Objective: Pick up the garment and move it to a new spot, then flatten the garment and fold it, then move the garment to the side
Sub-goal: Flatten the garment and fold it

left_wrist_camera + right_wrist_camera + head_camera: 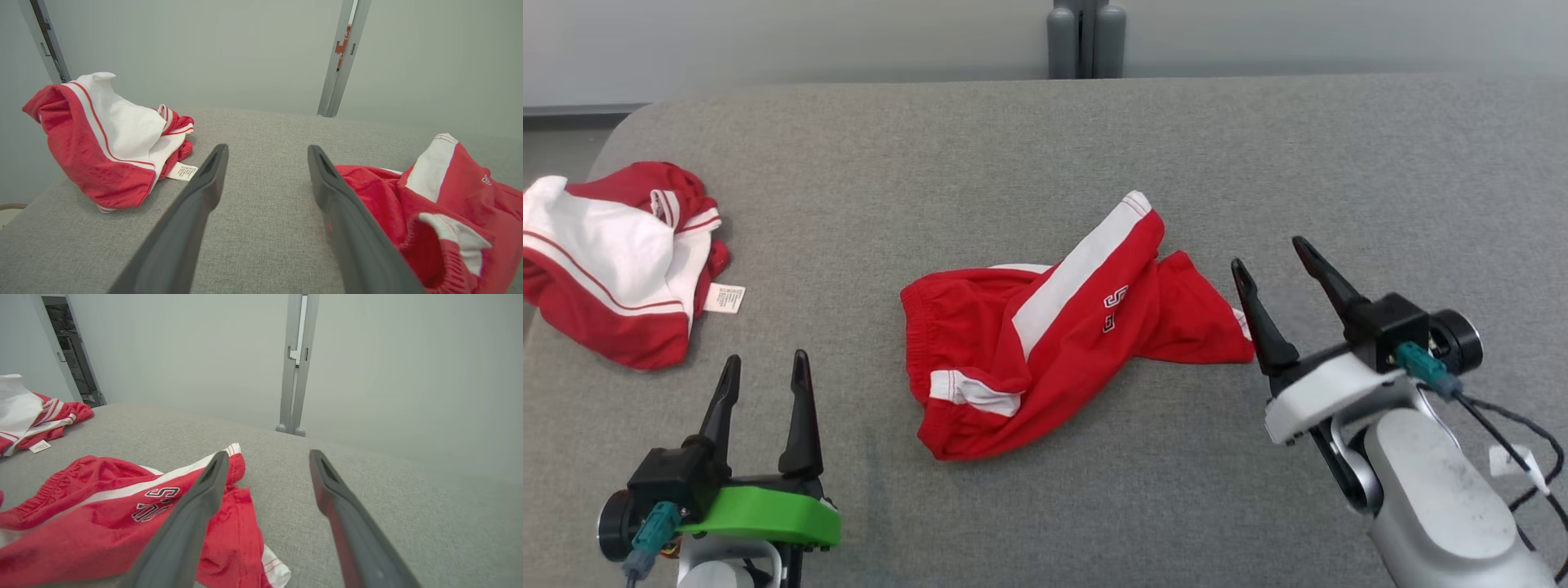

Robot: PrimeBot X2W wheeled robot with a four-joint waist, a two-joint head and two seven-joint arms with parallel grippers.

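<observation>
Seeing shorts (980, 367) and arms? — A
Shorts crumpled at desk (1045, 147) centre. Left gripper (767, 358) near edge, left of shorts, pointing away; right gripper (1267, 251) angled left, just beside shorts. Both jaws wide, empty. — B

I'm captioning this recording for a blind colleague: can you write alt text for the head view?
Crumpled red shorts with white stripes lie in the middle of a grey fabric surface, between the robot's open left gripper and open right gripper. A second red-and-white garment sits bunched at the surface's left edge.
</observation>
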